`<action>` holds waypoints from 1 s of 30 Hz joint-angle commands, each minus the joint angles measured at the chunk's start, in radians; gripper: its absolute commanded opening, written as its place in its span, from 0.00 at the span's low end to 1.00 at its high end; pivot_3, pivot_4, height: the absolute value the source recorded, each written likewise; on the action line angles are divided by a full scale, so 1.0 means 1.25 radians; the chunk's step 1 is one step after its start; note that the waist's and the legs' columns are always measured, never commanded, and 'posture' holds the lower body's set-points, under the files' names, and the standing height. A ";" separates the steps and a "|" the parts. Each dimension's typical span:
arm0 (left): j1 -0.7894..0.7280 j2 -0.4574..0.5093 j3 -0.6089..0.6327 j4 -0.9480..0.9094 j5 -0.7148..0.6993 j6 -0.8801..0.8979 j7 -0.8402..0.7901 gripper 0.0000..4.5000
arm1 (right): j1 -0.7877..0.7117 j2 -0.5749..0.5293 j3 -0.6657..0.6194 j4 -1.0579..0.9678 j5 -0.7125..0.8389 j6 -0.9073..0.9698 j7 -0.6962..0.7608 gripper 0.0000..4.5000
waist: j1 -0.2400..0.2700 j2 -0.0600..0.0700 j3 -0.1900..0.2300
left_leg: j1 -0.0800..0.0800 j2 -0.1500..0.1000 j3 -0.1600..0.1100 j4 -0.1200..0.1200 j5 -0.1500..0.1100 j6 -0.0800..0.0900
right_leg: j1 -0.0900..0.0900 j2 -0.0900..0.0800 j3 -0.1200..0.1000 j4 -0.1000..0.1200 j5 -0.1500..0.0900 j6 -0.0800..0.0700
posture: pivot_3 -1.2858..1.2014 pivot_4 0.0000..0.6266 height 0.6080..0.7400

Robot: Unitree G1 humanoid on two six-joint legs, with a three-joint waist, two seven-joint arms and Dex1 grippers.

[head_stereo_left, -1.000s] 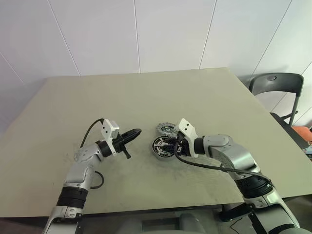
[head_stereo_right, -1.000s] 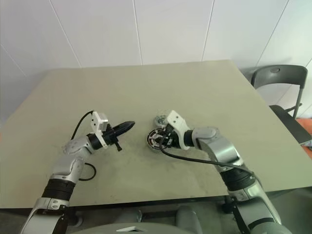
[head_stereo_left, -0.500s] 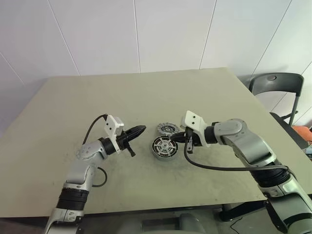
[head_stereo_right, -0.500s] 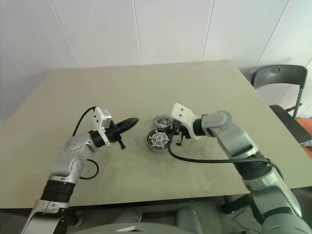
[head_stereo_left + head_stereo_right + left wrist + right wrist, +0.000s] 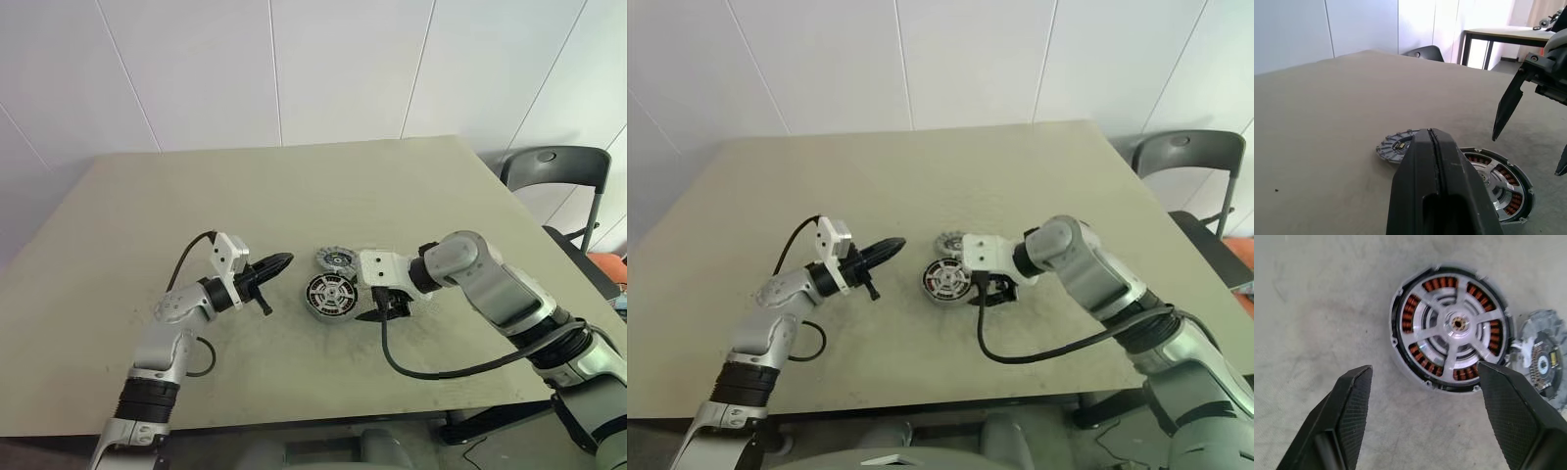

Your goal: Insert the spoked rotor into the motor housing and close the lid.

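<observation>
Jaws first: my right jaws (image 5: pixel 384 311) stand wide apart and empty, tilted down over the desk (image 5: pixel 294 196) just to the right of the motor housing (image 5: pixel 329 293), with nothing between the pads. My left jaws (image 5: pixel 275 263) are pressed tight together, a single dark wedge holding nothing, pointing level toward the housing from its left and well clear of it.

How far along, as I judge it: the first half looks done. In my right wrist view the spoked rotor (image 5: pixel 1454 328) sits inside the housing, its silver spokes ringed by copper windings (image 5: pixel 1411 311) and its hub centred, and it seems to lie flush, though I cannot be sure it is fully seated. The closing half is not done. The lid (image 5: pixel 337 260) lies flat on the desk just behind the housing, toward the far edge, its scalloped rim touching or nearly touching the housing's silver-grey wall; I cannot tell which. What remains is to pick that lid up, bring it over the housing, line it up and press it down.

Counting, near to far: two jaws, one each side; one housing, near the middle of the desk but closer to my near edge; one rotor, inside it; one lid behind it. Beyond the desk's far right corner stands one grey chair (image 5: pixel 554 171).
</observation>
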State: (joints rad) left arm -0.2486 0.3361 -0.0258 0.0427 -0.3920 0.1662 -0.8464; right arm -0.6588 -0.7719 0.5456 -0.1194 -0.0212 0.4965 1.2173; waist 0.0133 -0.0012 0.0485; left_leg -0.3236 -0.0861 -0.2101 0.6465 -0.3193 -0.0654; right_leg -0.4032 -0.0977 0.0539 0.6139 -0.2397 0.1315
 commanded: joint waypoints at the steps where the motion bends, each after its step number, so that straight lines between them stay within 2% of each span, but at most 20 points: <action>1: -0.013 -0.002 0.001 -0.002 0.007 -0.023 -0.003 0.00 | -0.021 0.020 0.005 0.027 -0.038 -0.029 -0.010 0.80 | 0.000 0.000 0.000 | 0.000 0.000 0.000 0.000 0.000 0.000 | 0.000 0.000 0.000 0.000 0.000 0.000 | 0.52 0.00 1.00; 9: -0.008 -0.003 0.000 0.002 0.012 -0.030 -0.006 0.00 | -0.018 0.043 0.015 0.070 -0.095 -0.063 -0.019 0.80 | 0.000 0.000 0.000 | 0.000 0.000 0.000 0.000 0.000 0.000 | 0.000 0.000 0.000 0.000 0.000 0.000 | 0.52 0.00 1.00; 12: -0.005 -0.005 -0.002 -0.002 0.012 -0.030 -0.005 0.00 | -0.016 0.047 0.014 0.076 -0.107 -0.073 -0.015 0.67 | 0.000 0.000 0.000 | 0.000 0.000 0.000 0.000 0.000 0.000 | 0.000 0.000 0.000 0.000 0.000 0.000 | 0.52 0.00 1.00; 19: -0.002 -0.005 -0.001 0.001 0.012 -0.032 -0.007 0.00 | -0.020 0.056 0.007 0.072 -0.112 -0.080 0.003 0.16 | 0.000 0.000 0.000 | 0.000 0.000 0.000 0.000 0.000 0.000 | 0.000 0.000 0.000 0.000 0.000 0.000 | 0.52 0.00 1.00; 24: 0.001 -0.004 0.001 0.009 0.014 -0.041 -0.010 0.00 | -0.021 0.066 0.005 0.065 -0.112 -0.082 0.014 0.16 | 0.001 0.000 0.000 | 0.000 0.000 0.000 0.001 0.000 0.000 | 0.000 0.000 0.000 0.000 0.000 0.000 | 0.52 0.00 1.00; 26: 0.003 -0.004 0.001 0.008 0.016 -0.042 -0.009 0.00 | -0.018 0.069 0.006 0.056 -0.109 -0.078 0.016 0.03 | 0.000 0.000 0.000 | 0.000 0.000 0.000 0.000 0.000 0.000 | 0.000 0.000 0.000 0.000 0.000 0.000 | 0.52 0.00 1.00; 30: 0.004 -0.005 -0.001 -0.003 0.016 -0.036 -0.004 0.00 | -0.014 0.078 0.005 0.044 -0.110 -0.070 0.012 0.01 | 0.000 0.000 0.000 | 0.000 0.000 0.000 0.000 0.000 0.000 | 0.000 0.000 0.000 0.000 0.000 0.000 | 0.52 0.00 1.00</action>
State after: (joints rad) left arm -0.2382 0.3275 -0.0268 0.0708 -0.3772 0.1371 -0.8523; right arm -0.6682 -0.6840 0.5722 -0.0349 -0.1553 0.4075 1.2336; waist 0.0133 -0.0012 0.0485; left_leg -0.3235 -0.0862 -0.2103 0.6466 -0.3192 -0.0655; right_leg -0.4036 -0.0977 0.0540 0.6145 -0.2395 0.1313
